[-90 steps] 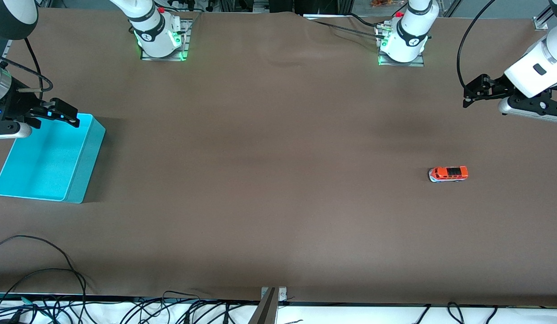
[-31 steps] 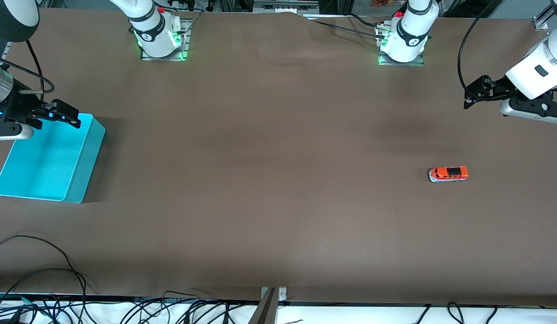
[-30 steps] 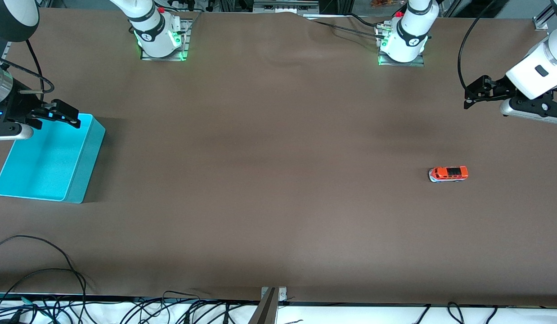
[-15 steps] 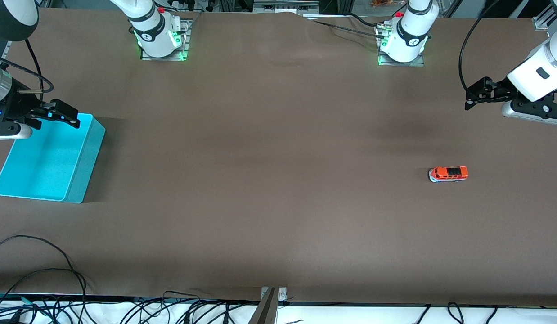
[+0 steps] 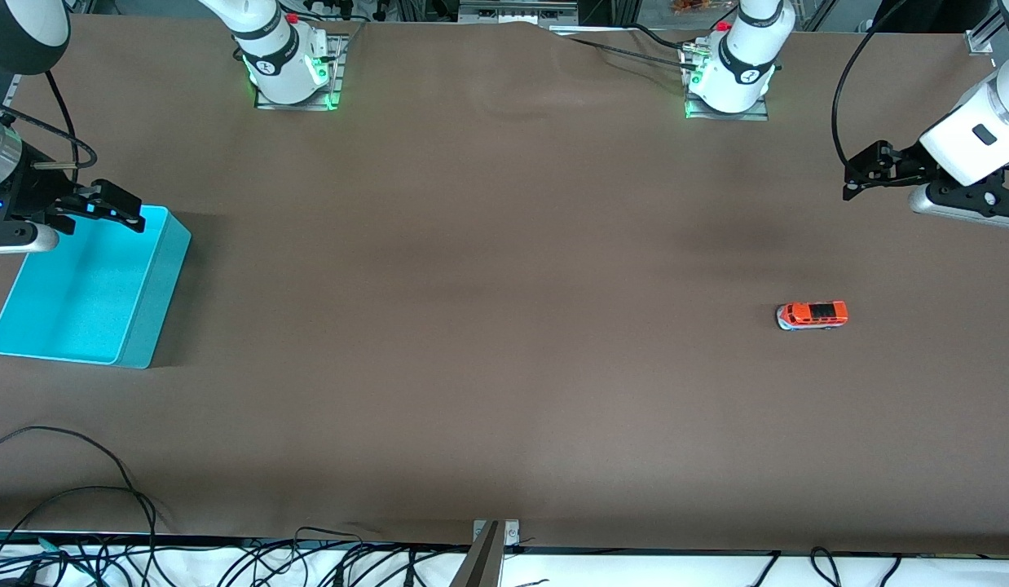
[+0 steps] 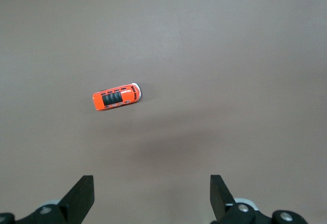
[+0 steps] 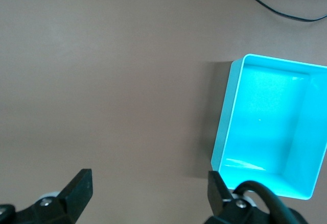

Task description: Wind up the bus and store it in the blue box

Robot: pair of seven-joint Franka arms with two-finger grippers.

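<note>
The tiny orange-red bus (image 5: 812, 315) stands on its wheels on the brown table toward the left arm's end. It also shows in the left wrist view (image 6: 116, 96). My left gripper (image 5: 861, 169) is open and empty, up in the air over the table near that end, apart from the bus. The cyan blue box (image 5: 138, 326) sits at the right arm's end and holds nothing; it also shows in the right wrist view (image 7: 231, 112). My right gripper (image 5: 105, 205) is open and empty over the box's edge nearest the arm bases.
The two arm bases (image 5: 288, 61) (image 5: 729, 69) stand at the table edge farthest from the front camera. Loose cables (image 5: 81, 497) lie along the table's front edge. A metal bracket (image 5: 488, 554) sticks up at the front edge's middle.
My left arm has not moved. The bus, the box and my right gripper have not moved.
</note>
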